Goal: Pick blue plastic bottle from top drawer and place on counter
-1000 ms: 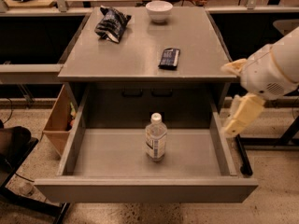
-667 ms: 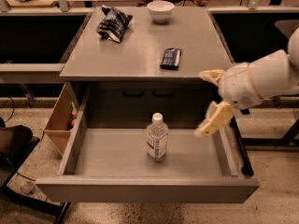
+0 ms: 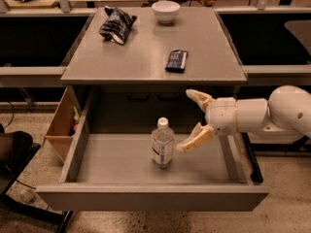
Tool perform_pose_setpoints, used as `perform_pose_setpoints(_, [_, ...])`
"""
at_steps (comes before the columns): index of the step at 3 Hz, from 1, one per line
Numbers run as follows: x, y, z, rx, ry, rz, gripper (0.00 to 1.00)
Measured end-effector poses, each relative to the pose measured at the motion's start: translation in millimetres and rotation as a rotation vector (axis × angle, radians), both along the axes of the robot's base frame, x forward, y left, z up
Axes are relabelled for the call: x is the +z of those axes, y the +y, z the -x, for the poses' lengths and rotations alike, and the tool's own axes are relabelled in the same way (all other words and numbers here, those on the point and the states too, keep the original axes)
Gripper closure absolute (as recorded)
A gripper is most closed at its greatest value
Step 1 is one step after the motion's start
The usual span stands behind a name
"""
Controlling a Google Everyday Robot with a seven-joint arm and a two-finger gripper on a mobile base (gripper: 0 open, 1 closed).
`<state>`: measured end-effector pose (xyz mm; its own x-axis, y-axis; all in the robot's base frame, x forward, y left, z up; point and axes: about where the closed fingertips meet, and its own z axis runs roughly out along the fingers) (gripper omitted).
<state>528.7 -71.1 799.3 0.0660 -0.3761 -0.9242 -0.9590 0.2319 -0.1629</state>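
The blue plastic bottle [image 3: 162, 142] stands upright in the middle of the open top drawer [image 3: 146, 198]; it is clear with a white cap and a pale label. My gripper [image 3: 188, 120] reaches in from the right, level with the bottle's upper half and just to its right, not touching it. Its two cream fingers are spread open, one above and one below, and hold nothing. The counter [image 3: 146, 57] is the grey top above the drawer.
On the counter lie a dark crumpled snack bag [image 3: 117, 24], a white bowl [image 3: 165, 11] at the back and a small dark packet [image 3: 176, 60]. A cardboard box [image 3: 62, 125] stands left of the cabinet. My white arm [image 3: 272, 115] spans the drawer's right wall.
My gripper has swung left from outside the drawer's right side to over the drawer, close beside the bottle. The bottle has not moved.
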Motion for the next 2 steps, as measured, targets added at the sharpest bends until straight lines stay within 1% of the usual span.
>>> perform_pose_setpoints(1, [-30.8,11.7,-5.4,0.029,0.009,-0.124,0.0])
perform_pose_setpoints(2, [-56.6,23.7,-9.7,0.064,0.042,-0.184,0.0])
